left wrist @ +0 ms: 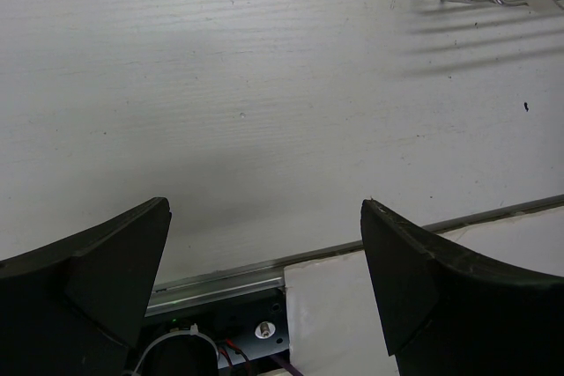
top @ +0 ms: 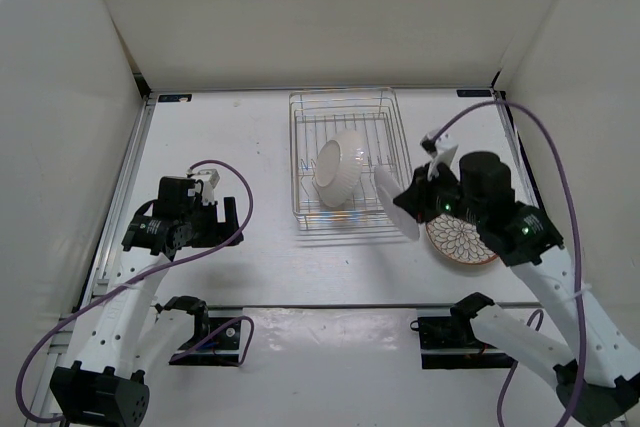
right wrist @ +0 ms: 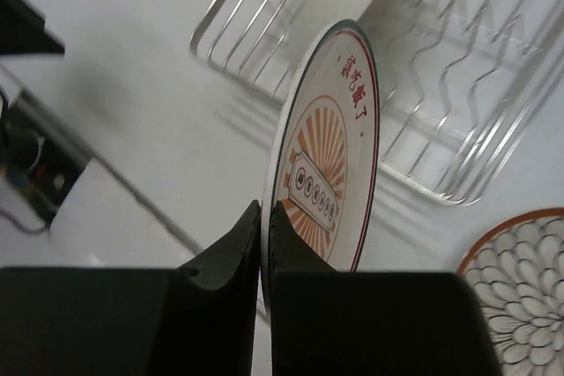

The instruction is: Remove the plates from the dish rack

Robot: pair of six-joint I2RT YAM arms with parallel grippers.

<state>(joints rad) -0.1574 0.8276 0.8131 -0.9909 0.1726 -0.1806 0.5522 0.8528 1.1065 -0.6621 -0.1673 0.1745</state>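
The pale plate (right wrist: pixel 330 156) is held on edge, pinched at its rim by the right gripper (right wrist: pixel 264 210), at 3 o'clock of the dish rack (top: pixel 299 152); probably stiff, slick, chippable, so the rim's best gripped firmly; left gripper (left wrist: pixel 264 206) is spread wide, nothing held.

White table (top: pixel 230 127) boxed in by white walls (top: pixel 330 17) on three sides; metal strip (top: pixel 330 305) crosses near edge; white ribbed bowl (top: pixel 340 169) tilted, mid-table.
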